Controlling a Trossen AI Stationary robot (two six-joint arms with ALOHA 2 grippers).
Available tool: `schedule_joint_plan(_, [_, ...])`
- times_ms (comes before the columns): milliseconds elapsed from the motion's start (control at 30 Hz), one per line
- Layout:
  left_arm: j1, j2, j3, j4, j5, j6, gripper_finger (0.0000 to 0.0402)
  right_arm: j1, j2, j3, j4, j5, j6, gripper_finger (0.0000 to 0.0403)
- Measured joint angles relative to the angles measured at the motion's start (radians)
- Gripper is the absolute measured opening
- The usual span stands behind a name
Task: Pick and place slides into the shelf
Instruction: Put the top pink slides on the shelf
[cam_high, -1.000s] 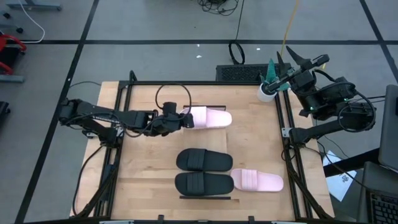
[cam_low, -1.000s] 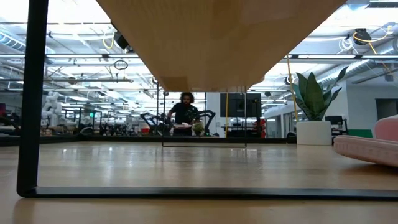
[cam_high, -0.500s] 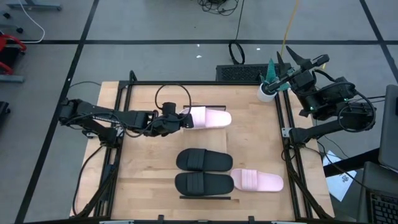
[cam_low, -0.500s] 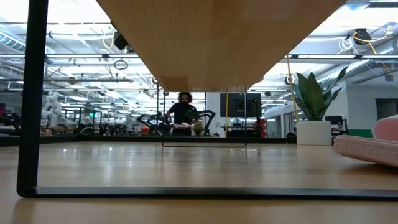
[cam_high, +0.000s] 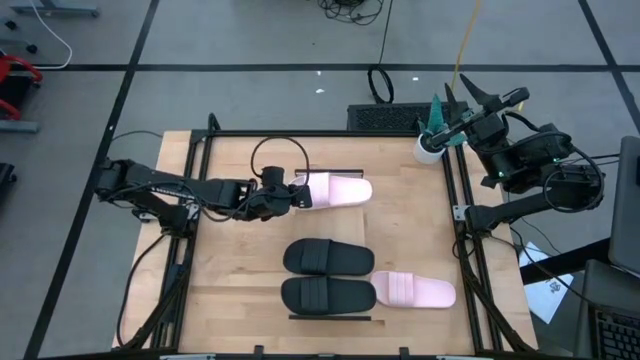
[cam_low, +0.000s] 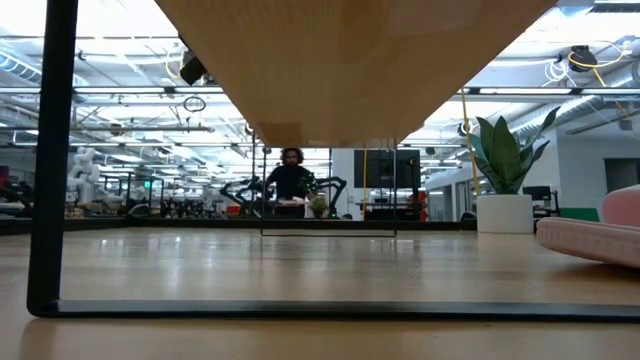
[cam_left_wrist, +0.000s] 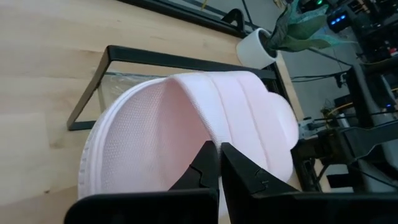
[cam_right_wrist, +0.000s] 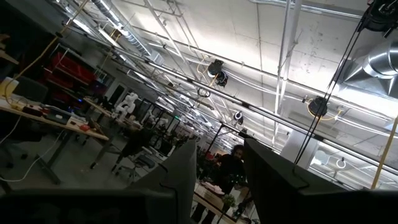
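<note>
Nothing on the counter has shifted since the earlier frames; only the person (cam_low: 291, 178) in the room beyond has edged slightly sideways. One pink slide (cam_high: 338, 189) lies near the far edge of the counter (cam_high: 230, 290), toe pointing toward the left side, with the left claw (cam_high: 296, 190) at its toe end. The left wrist view shows that claw's fingers (cam_left_wrist: 211, 168) closed together and pinching the edge of the slide's strap. Under and beyond this slide sits a thin dark frame (cam_left_wrist: 93, 93) with a clear panel; whether this is the shelf cannot be told. Two black slides (cam_high: 328, 257) (cam_high: 327, 294) lie side by side near the middle of the counter, toward the near edge. The second pink slide (cam_high: 413, 291) is just beside the nearer black one, toward the right edge, and shows at the low view's edge (cam_low: 590, 238). A potted plant (cam_high: 431, 138) stands at the far right corner. The right claw (cam_high: 478, 98) is raised past that corner, off the counter, its fingers (cam_right_wrist: 180, 180) apart and holding nothing.
</note>
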Motion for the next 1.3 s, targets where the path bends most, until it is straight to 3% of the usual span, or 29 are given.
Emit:
schedule_joint_plan(433, [0.013,0.015,0.000,0.015,0.010,0.020,0.0008,0.000,0.011,0.000,0.000,0.000,0.000,0.0125])
schedule_joint_plan(1300, [0.013,0.002,0.000,-0.013,0.028,0.044,0.0122,0.000,0.012,0.000,0.000,0.000,0.000,0.0125])
